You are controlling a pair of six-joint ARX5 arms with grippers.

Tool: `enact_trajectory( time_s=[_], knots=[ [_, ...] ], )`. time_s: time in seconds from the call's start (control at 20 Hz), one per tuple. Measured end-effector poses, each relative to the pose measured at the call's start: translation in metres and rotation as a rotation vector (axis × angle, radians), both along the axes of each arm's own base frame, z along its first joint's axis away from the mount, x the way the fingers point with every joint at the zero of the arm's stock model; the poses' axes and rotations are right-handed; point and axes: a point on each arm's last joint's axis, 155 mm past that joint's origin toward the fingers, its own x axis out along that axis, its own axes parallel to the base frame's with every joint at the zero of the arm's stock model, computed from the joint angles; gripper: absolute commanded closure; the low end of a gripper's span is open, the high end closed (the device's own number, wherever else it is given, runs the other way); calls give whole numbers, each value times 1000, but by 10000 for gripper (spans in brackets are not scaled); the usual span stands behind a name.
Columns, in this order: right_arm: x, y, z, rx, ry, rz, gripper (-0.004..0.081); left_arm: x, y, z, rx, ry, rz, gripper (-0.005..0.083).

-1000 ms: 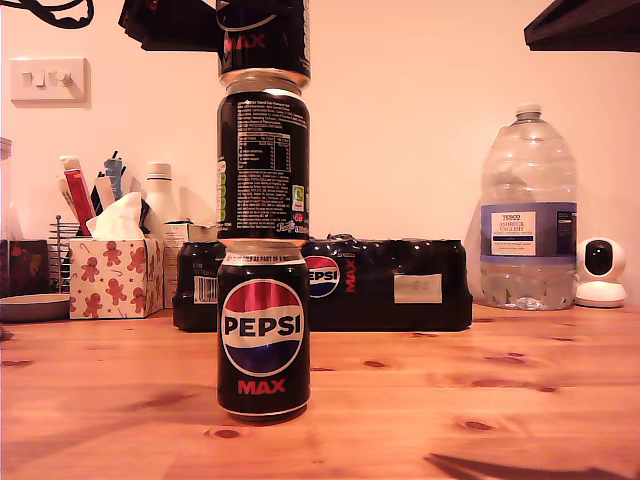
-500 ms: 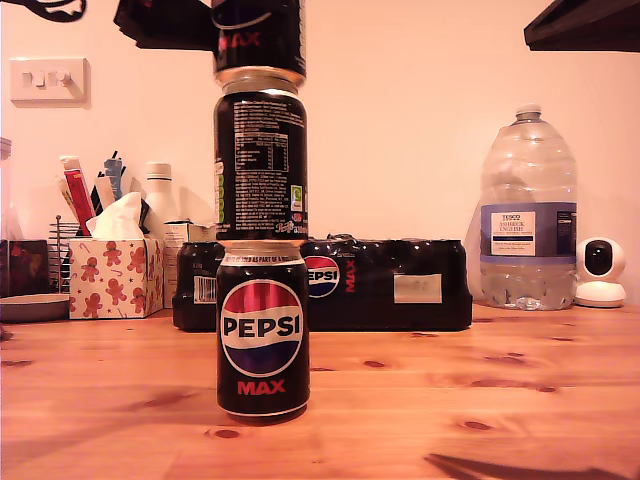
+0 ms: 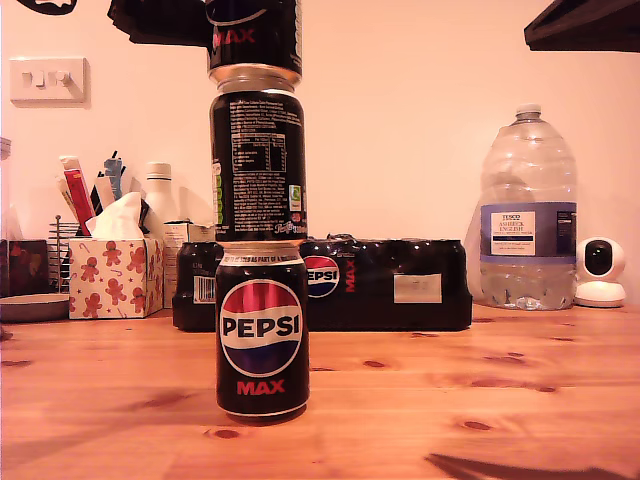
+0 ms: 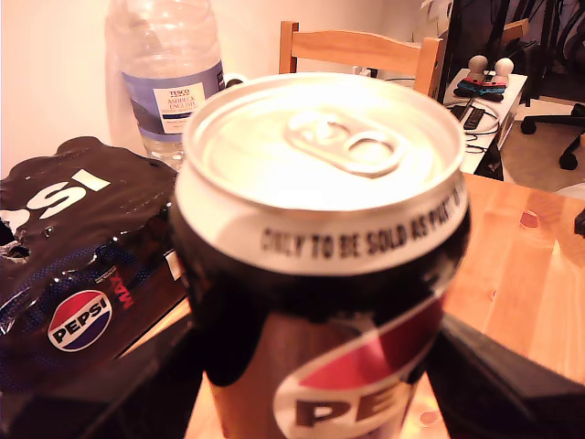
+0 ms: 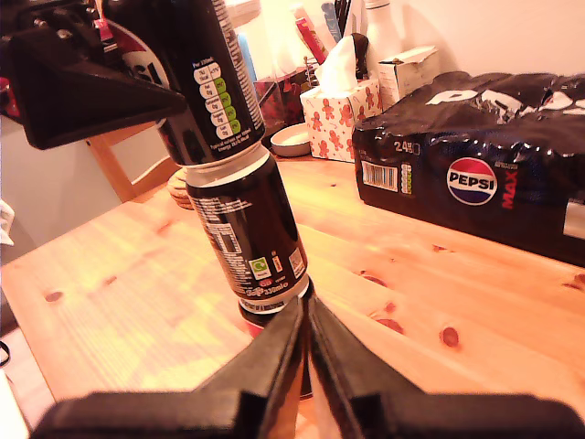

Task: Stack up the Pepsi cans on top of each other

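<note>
1. You are watching my first gripper (image 4: 315,393) holding the top can (image 3: 254,40) high at the exterior view's upper edge. Its dark fingers (image 4: 137,384) are pressing on the can's opposite sides, well below the silver rim.
2. That arm is reaching in from the exterior view's upper left, and only a dark part of it is showing beside the can.
3. The top can is sitting upright, with its base meeting the middle can (image 3: 258,165). You cannot tell from the pictures whether its weight is resting there fully.
4. The middle can is standing on the bottom can (image 3: 262,335) with its small print facing the exterior camera. Its top is leaning slightly toward the exterior view's left.
5. The bottom can is standing upright on the surface (image 3: 450,400), logo forward, near the front and left of centre in the exterior view.
6. My second gripper (image 5: 306,311) is hovering low near the stack, pinched narrow with its fingertips meeting and nothing between them. It is pointing at the seam between the middle and bottom cans.
7. A dark shape is crossing the exterior view's upper right corner; you cannot tell what it is.
8. Behind the stack, the multipack (image 3: 400,285) is lying on the surface, with the bottle (image 3: 528,220) on the exterior view's right and the tissue box (image 3: 115,275) on its left.
</note>
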Motion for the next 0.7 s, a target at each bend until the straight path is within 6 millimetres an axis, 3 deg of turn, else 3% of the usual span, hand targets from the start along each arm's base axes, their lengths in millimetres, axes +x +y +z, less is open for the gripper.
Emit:
enact_trajectory(
  time_s=[0.1,0.7],
  knots=[
    [0,0,0,5,5,-1,783,1,0,0,0,-2,4,-27],
    [0,0,-1,3,8,-1,783,10,3,9,-12,-47,46,-17]
  ],
)
